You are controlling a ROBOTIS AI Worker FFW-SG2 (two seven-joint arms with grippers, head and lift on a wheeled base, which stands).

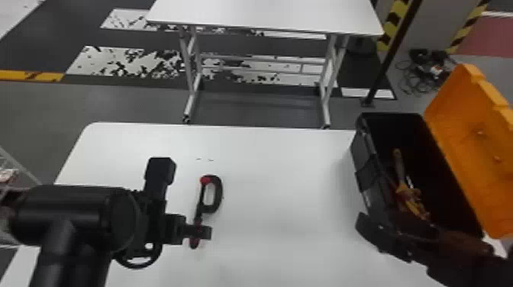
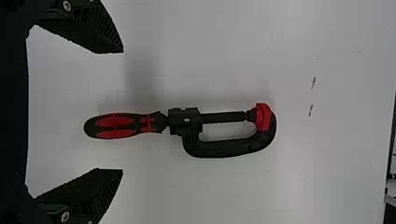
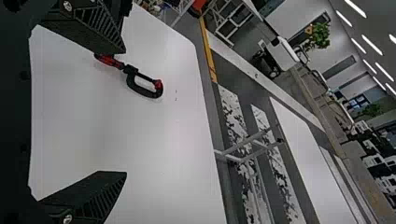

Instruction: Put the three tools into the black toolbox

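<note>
Head view: one white table [image 1: 275, 168], smooth top, straight far edge, rounded corner at the far left. At its right side, one black toolbox [image 1: 366, 171], oblong, open, walls upright; orange lid [image 1: 469, 145] swung outward to the right and tilted. Inside the toolbox, a slim yellowish handle [image 1: 398, 162] and, nearer, yellow-orange tool parts [image 1: 412, 200]; exact count of tools there unclear.

Item on the tabletop, left of centre: one C-shaped tool [image 1: 218, 191], black curved frame, red tip [image 1: 205, 179] at the far end, straight threaded-looking shaft, rounded handle [image 2: 116, 126] of black with red inlays. Lies flat, handle toward the robot.

Left gripper [image 1: 204, 232]: above the handle end of the C-shaped tool. Left wrist view: its ridged black, wedge-shaped fingers [image 2: 100, 32] wide apart, holding nothing; handle seen between them with room at both sides.

Right gripper [image 1: 378, 232]: at the near left side of the toolbox. Right wrist view: ridged fingers [image 3: 100, 193] wide apart, grasp empty.

Open room: a broad stretch of white tabletop between the C-shaped tool and the toolbox, and another between the tool and the far edge. Beyond that edge, a second white table [image 1: 263, 13] on metal legs.
</note>
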